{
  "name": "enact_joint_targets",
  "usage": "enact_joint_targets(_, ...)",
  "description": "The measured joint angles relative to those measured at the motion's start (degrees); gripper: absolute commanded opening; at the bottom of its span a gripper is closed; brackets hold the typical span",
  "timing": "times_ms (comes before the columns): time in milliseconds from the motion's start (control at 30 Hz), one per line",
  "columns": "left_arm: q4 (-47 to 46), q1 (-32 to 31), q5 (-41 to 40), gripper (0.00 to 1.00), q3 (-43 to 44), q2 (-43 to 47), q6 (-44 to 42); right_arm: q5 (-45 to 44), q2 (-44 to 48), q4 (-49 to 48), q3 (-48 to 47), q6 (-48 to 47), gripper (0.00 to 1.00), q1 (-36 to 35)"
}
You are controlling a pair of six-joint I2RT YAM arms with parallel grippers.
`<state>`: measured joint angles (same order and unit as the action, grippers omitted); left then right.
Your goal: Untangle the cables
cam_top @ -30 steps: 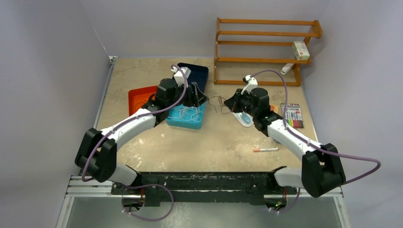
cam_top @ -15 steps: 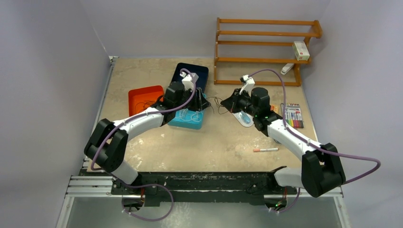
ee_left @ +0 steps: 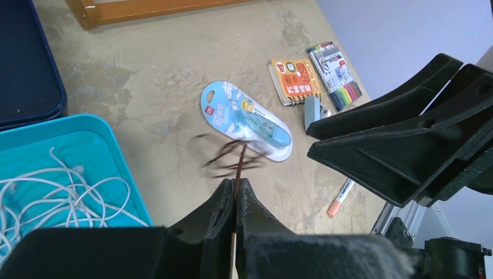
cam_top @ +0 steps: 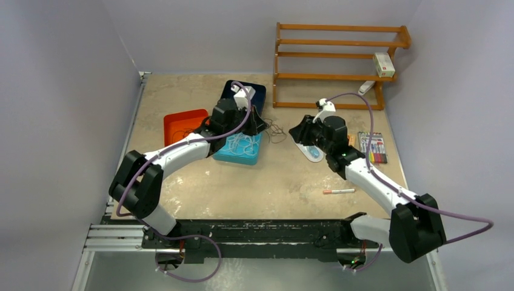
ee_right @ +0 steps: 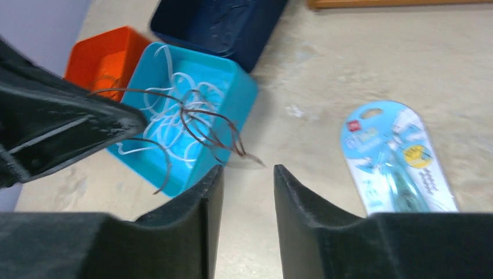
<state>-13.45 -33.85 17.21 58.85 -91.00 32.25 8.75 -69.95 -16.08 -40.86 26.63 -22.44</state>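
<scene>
While the dark brown cable (ee_left: 235, 158) hangs in loops just beside the teal tray (ee_left: 87, 120), where the white cables (ee_left: 52, 192) lie, the left gripper (ee_left: 236, 197) pinches one strand; the right gripper (ee_right: 244, 197) stands parted, empty. Best to draw it away slowly, lest loops snag. Beneath is a mottled beige table (cam_top: 273, 182); beyond, a wooden rack (cam_top: 339, 54) and lilac walls (cam_top: 60, 91).

Table (cam_top: 273, 176): beige, mottled top.
Left side: orange tray (cam_top: 182, 115), teal tray (cam_top: 236, 160), navy tray (cam_top: 259, 96), close together.
Far right: wooden rack (cam_top: 339, 43).
Right side: blue blister pack (cam_top: 312, 152), marker set (cam_top: 373, 147).
Near front: pen (cam_top: 338, 191).
</scene>
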Motion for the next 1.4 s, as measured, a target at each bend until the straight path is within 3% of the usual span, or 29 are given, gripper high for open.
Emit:
enact_joint_targets(67, 1.53, -0.46, -0.02, 0.0, 1.6, -0.37, -0.48, -4.42, 1.95, 1.4, 1.14, 1.03, 0.55, 0.0)
enact_joint_targets(233, 5.49, -3.41, -0.07, 0.0, 6.23, -2.23, -2.73, -10.73, 4.46, 3.28, 3.93, 2.56, 0.61, 0.0)
enact_joint_targets(467, 9.35, -6.29, -0.07, 0.0, 8.13, -4.9, -4.68, -7.5, 7.72, -2.27, 9.25, 0.7, 0.69, 0.02)
enact_joint_targets(767, 12.31, -6.58, 0.15, 0.0, 10.1, -4.92, -6.14, -1.62, 7.39, -12.79, 11.45, -2.32, 0.7, 0.02)
enact_joint_targets(1400, 15.91, -7.63, 0.98, 0.0, 12.68, -4.92, -8.35, 4.96, -3.98, -27.61, 12.17, -3.58, 0.64, 0.07)
